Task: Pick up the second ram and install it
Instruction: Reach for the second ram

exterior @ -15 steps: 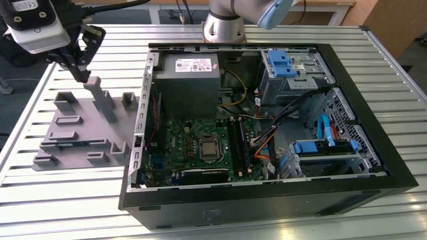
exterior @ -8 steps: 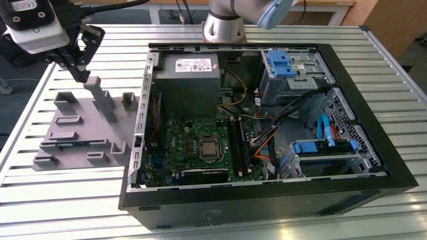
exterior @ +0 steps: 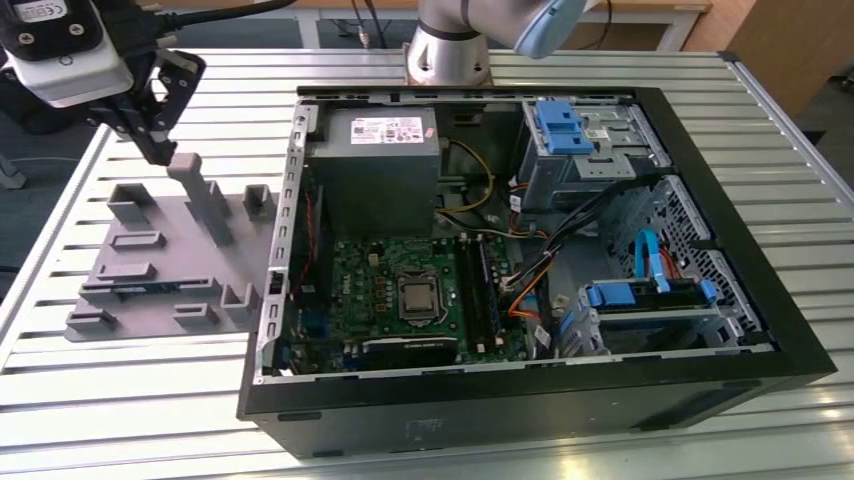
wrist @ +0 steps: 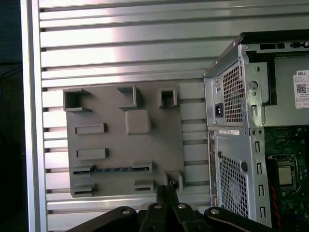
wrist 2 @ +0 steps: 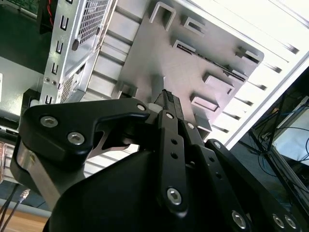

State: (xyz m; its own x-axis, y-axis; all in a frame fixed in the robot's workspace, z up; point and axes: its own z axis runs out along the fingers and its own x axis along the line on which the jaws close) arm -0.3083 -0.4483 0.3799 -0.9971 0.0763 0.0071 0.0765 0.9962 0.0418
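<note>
Gray plastic fixture plate [wrist: 112, 141] holds the slim dark memory stick [wrist: 113, 169] edgewise; light, stiff, fragile, so probably pinch its flat faces. Black gripper [wrist: 167, 186] hovers clenched, empty.

The fixture plate [exterior: 167, 275] is gray, motherboard [exterior: 360, 275] green, case [exterior: 534, 405] and tool [wrist: 167, 187] black, slatted table [exterior: 134, 400] silver.

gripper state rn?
Gripper: closed, empty, at the gray fixture; the second ram lies in the fixture.
</note>
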